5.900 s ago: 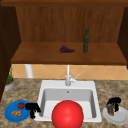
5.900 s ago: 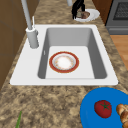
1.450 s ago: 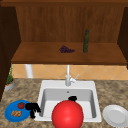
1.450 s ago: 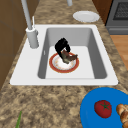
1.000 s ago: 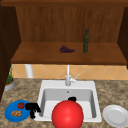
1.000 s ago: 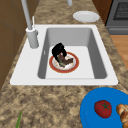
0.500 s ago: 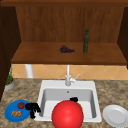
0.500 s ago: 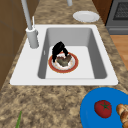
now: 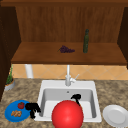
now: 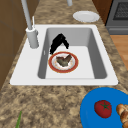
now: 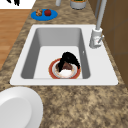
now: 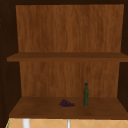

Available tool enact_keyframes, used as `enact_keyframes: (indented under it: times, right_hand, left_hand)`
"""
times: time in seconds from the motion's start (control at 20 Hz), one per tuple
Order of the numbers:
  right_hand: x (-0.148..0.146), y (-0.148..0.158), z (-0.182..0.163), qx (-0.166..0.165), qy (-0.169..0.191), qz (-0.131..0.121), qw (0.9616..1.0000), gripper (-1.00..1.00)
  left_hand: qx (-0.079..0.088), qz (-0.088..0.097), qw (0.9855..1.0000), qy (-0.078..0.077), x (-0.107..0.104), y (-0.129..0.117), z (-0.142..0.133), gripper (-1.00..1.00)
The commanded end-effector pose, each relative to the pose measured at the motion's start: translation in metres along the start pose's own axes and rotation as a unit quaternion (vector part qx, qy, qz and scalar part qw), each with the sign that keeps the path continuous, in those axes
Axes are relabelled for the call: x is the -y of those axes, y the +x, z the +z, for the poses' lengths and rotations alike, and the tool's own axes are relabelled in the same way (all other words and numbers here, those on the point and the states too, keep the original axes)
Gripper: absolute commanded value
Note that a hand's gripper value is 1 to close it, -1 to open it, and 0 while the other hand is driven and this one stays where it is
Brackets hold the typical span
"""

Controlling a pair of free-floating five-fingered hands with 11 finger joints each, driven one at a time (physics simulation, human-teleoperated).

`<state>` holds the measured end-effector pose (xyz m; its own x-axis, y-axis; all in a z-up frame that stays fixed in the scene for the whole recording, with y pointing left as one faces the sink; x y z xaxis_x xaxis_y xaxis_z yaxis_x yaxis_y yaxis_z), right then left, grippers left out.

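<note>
R hand (image 10: 58, 43) fingers curled, tips down at far rim of bowl (image 10: 63, 62) w/ food: prob. rigid, slick, breakable, so pinch the rim.

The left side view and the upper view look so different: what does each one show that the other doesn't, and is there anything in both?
The left side view alone shows the white sink, with a black hand reaching down beside a red-rimmed plate of food in the basin, the white plate on the far counter, and the blue plate with a tomato. The upper view alone shows the wooden shelves with a green bottle and purple grapes. Both share the faucet: its tip peeks in at the upper view's bottom edge.
</note>
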<state>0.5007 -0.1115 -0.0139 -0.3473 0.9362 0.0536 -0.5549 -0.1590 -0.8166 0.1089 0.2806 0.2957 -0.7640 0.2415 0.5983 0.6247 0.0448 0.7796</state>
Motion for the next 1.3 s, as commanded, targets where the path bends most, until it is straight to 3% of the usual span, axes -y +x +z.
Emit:
enact_keyframes:
  times: [0.0,0.25,0.55,1.25]
  right_hand:
    - [0.015,-0.004,0.023,-0.015,-0.029,-0.005,0.9994,-1.00]
    - [0.028,-0.002,0.059,-0.031,-0.065,0.017,0.9973,-1.00]
    - [0.036,0.003,0.085,-0.053,-0.142,0.053,0.9870,-1.00]
    - [0.085,0.004,0.195,-0.051,-0.202,0.073,0.9752,-1.00]
  left_hand:
    - [0.000,0.000,1.0000,0.000,0.000,0.000,0.000,0.00]
    - [0.000,0.000,1.0000,0.000,0.000,0.000,0.000,0.00]
    - [0.000,0.000,1.0000,0.000,0.000,0.000,0.000,0.00]
    - [0.000,0.000,1.0000,0.000,0.000,0.000,0.000,0.00]
